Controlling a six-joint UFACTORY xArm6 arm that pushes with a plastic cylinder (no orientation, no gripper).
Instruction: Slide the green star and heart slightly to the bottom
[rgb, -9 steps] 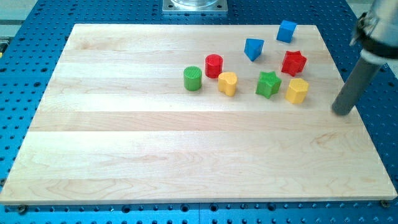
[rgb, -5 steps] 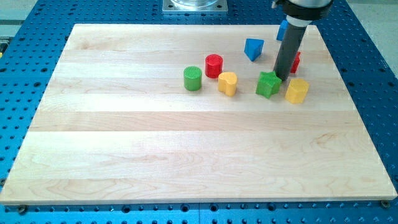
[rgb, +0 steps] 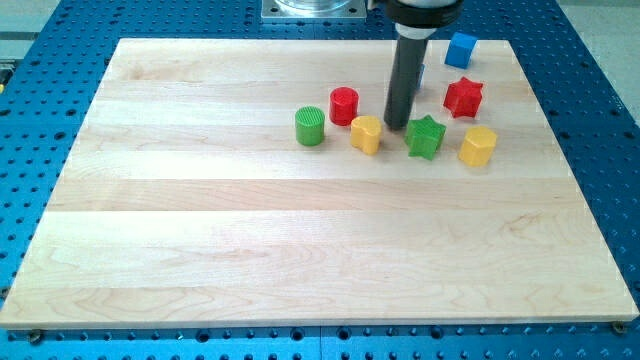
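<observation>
The green star (rgb: 425, 137) lies on the wooden board (rgb: 250, 240) right of centre near the view's top. The yellow heart (rgb: 366, 134) lies just to its left. My tip (rgb: 397, 126) stands between the two, slightly towards the view's top, close to the star's upper left edge. The dark rod rises from there towards the view's top.
A red cylinder (rgb: 344, 105) and a green cylinder (rgb: 310, 126) lie left of the heart. A yellow hexagon-like block (rgb: 478, 146) lies right of the star, a red star (rgb: 463, 97) above it, and a blue cube (rgb: 460, 50) near the top edge. The rod mostly hides a blue block (rgb: 421, 74).
My tip has moved from the board's right side leftward past the star's top to the gap between star and heart. The green star and red star have shifted slightly left.
</observation>
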